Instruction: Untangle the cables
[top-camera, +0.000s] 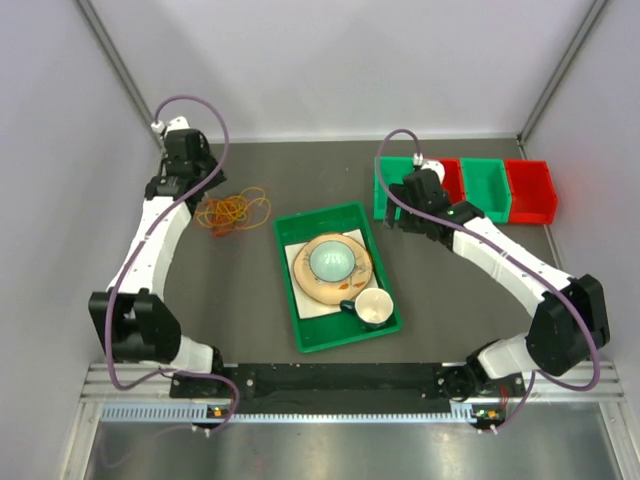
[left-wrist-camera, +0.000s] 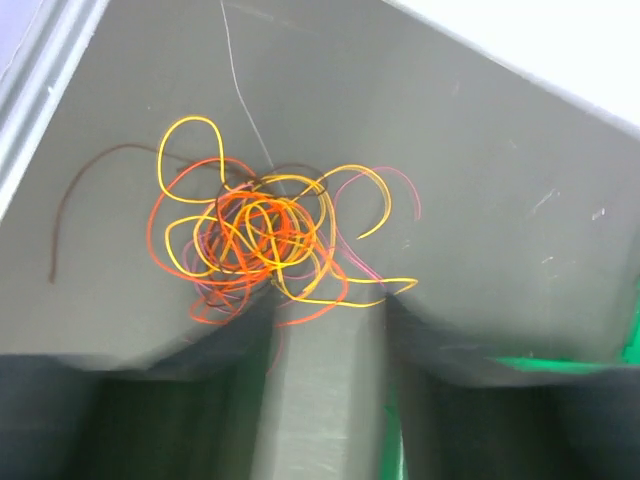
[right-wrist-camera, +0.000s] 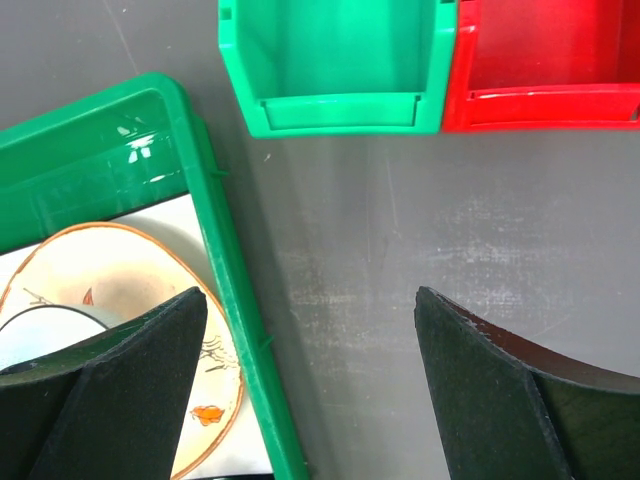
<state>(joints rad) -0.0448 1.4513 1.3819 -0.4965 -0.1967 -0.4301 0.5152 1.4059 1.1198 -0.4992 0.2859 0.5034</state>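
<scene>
The top camera sits high up at the near edge of the table (top-camera: 240, 290) and looks down on it from far off. The left wrist camera looks past its fingers (left-wrist-camera: 150, 410), close to the cables (left-wrist-camera: 260, 235). The right wrist camera looks down at a slant, close to the green tray (right-wrist-camera: 225, 260), green bin (right-wrist-camera: 330, 60) and red bin (right-wrist-camera: 550, 50). The top view shows these too.

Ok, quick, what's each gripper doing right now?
Left gripper: jaws apart, nothing visibly held, beside the tangle of thin orange and yellow cables.
Right gripper: wide open, empty, over grey tabletop.
</scene>
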